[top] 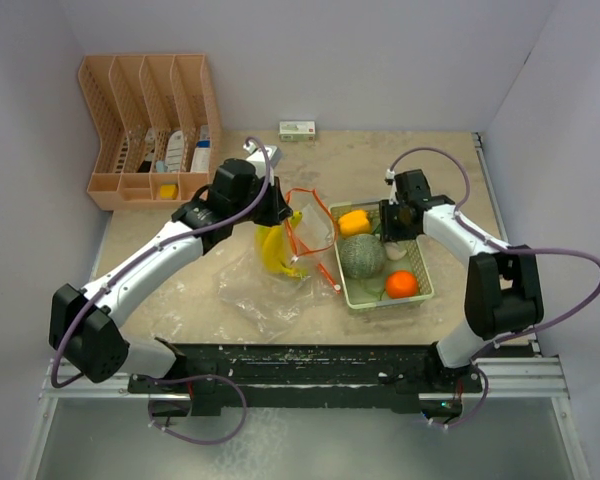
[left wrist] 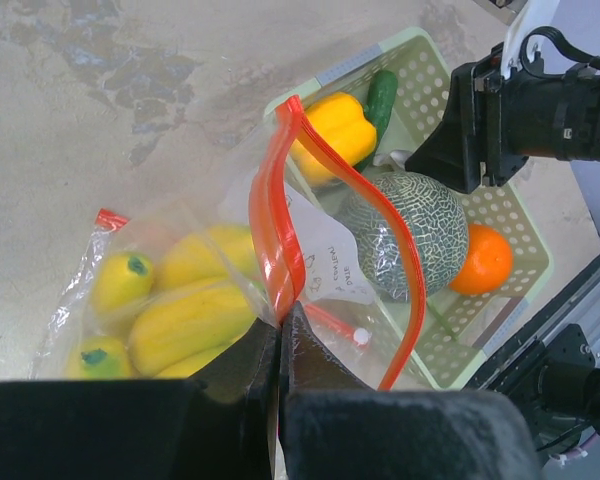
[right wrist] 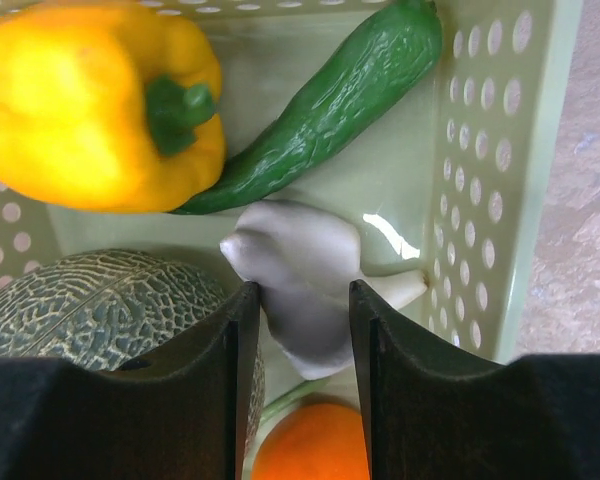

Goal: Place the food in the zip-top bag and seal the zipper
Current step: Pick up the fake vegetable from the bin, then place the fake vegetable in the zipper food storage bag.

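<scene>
Pinching the zipper (left wrist: 270, 225), the left gripper (left wrist: 281, 322) holds the bag (left wrist: 90, 275) open, bananas (left wrist: 185, 322) inside; the right gripper (right wrist: 302, 300), spread, straddles a white item (right wrist: 300, 255) in the basket (right wrist: 500, 150) beside pepper (right wrist: 80, 100), melon (right wrist: 90, 310) and orange (right wrist: 315, 445).

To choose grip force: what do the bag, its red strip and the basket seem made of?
The bag looks like thin clear plastic film, glossy; it wrinkles and bananas show through. The strip is probably thicker red-orange plastic; it holds a curve. The basket looks like rigid pale green plastic, smooth, with moulded round holes.
</scene>
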